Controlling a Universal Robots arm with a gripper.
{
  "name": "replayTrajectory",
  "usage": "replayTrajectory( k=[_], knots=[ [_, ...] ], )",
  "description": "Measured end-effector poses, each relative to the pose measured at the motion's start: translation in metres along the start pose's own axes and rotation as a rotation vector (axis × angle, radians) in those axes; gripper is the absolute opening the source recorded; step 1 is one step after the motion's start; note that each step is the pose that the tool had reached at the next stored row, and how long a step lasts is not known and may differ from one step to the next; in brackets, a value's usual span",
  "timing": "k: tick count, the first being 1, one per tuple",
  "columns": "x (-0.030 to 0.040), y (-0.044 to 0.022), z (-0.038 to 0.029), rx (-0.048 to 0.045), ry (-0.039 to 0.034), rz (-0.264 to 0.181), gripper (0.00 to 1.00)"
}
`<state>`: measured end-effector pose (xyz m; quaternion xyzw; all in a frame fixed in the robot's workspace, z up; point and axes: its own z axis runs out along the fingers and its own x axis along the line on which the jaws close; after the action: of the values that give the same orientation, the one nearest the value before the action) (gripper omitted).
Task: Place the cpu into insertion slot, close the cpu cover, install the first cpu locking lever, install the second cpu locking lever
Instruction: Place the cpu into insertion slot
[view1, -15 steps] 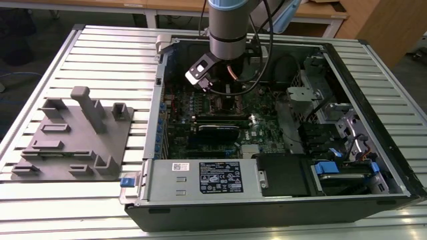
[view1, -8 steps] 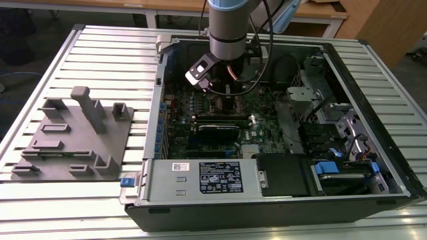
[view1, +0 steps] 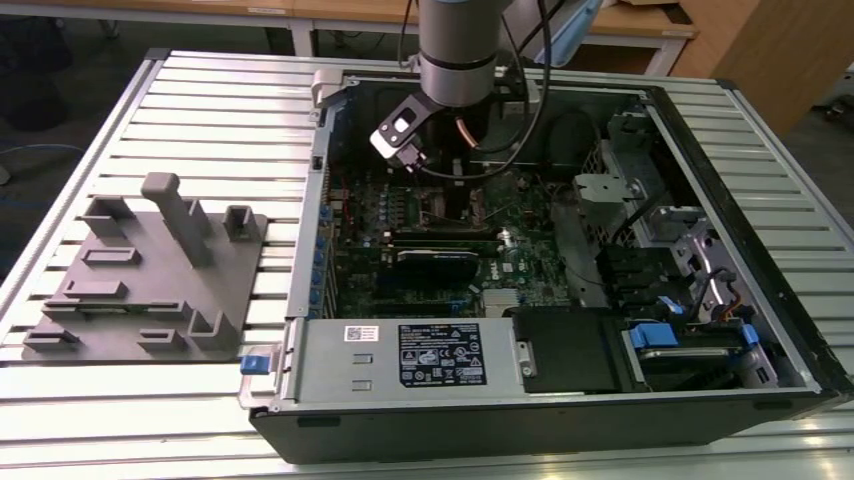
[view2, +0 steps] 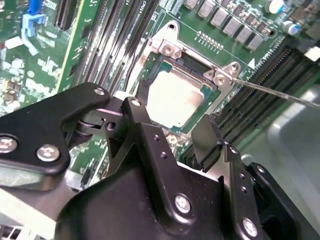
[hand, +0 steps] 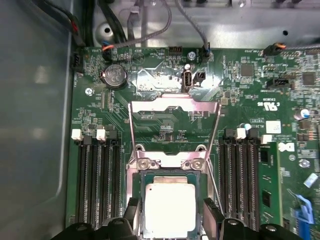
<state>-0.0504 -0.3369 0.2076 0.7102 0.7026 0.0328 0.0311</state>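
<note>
Grasp: gripper (view2: 172, 125) wide, straddling the cpu (view2: 175, 97), unclamped.
Cover: cpu cover (hand: 175, 107) open, swung back.
Risk: finger contact may skew cpu in insertion slot (view2: 192, 60).

Cpu (hand: 169, 207) lies in insertion slot (hand: 167, 174), cover (hand: 175, 106) open.

One cpu (hand: 169, 210), one insertion slot (hand: 170, 174), one coin battery (hand: 114, 76), one computer case (view1: 400, 410), one grey fixture (view1: 134, 300).

Cpu (hand: 169, 207) — dull silver metal; gripper (view2: 170, 117) — smooth black finish
</note>
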Motion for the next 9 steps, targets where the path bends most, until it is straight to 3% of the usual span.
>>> replayTrajectory(
  k=[7, 9],
  knots=[
    [0.0, 0.0002, -0.0018, 0.0, -0.0001, 0.0, 0.61],
    [0.0, 0.0002, -0.0018, 0.0, 0.0001, 0.0, 0.53]
  ],
)
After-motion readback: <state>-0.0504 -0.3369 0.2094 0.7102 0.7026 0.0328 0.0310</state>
